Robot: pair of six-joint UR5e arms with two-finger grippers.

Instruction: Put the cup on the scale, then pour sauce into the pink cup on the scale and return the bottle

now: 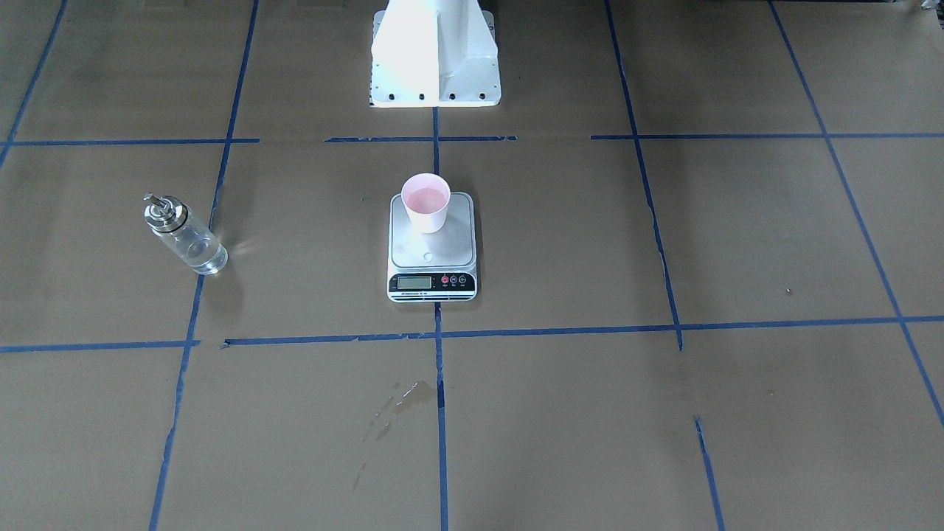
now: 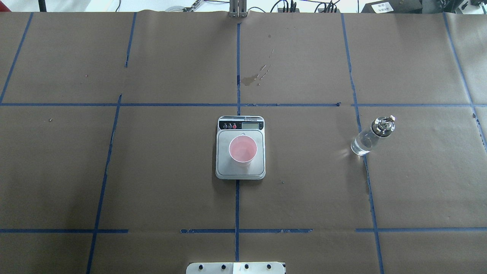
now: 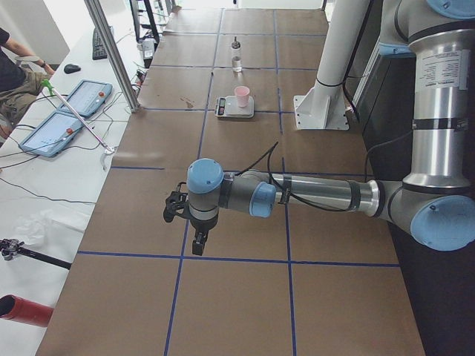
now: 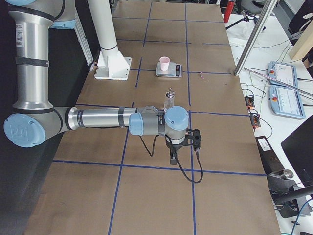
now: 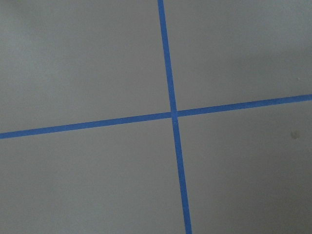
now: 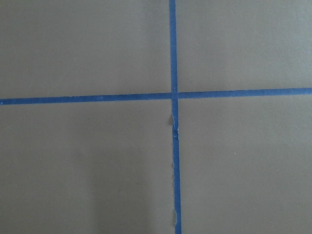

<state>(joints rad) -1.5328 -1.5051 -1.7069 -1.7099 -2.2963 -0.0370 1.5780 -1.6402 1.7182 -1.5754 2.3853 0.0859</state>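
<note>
Bottle [image 2: 364, 141] stands upright, spout up; left fingers [image 3: 198, 243], right fingers [image 4: 172, 157]: cannot tell whether spread.

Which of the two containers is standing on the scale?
The pink cup, on the scale's platform; the glass bottle stands apart on the table, at the robot's right.
</note>
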